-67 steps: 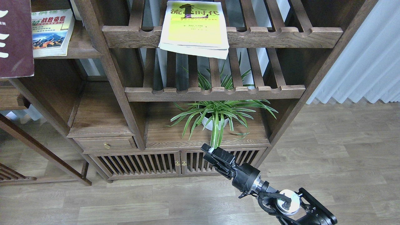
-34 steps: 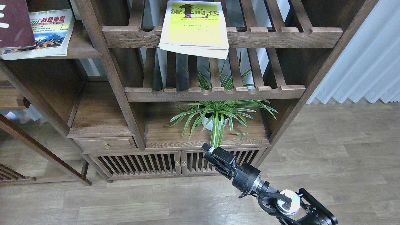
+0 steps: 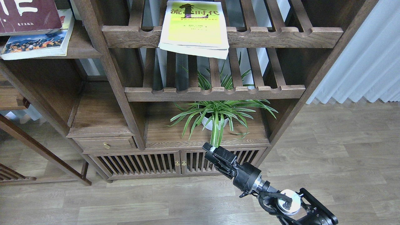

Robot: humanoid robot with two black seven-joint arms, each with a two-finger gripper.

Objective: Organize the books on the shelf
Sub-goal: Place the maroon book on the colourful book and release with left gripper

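The thick maroon book point(image 3: 28, 14) with white characters lies on top of the smaller blue-illustrated book point(image 3: 34, 43) on the solid dark-brown shelf point(image 3: 82, 51) at the top left; the maroon one runs out of the view's left edge. The yellow-green book point(image 3: 194, 26) lies flat on the upper slatted rack at top centre, its near edge hanging over the front rail. My right gripper point(image 3: 208, 150) hangs low in front of the cabinet doors, far below all books, empty; its fingers read as one dark block. My left gripper is out of view.
A spider plant in a white pot point(image 3: 215, 120) stands on the cabinet top under the lower slatted rack point(image 3: 215, 92). A slanted upright post point(image 3: 109, 72) separates the left shelf from the racks. White curtains point(image 3: 365, 62) hang at the right above wood floor.
The maroon book has moved up and to the right, from hanging in front of the shelf's left end to lying over the blue-illustrated book. The right arm has barely moved.
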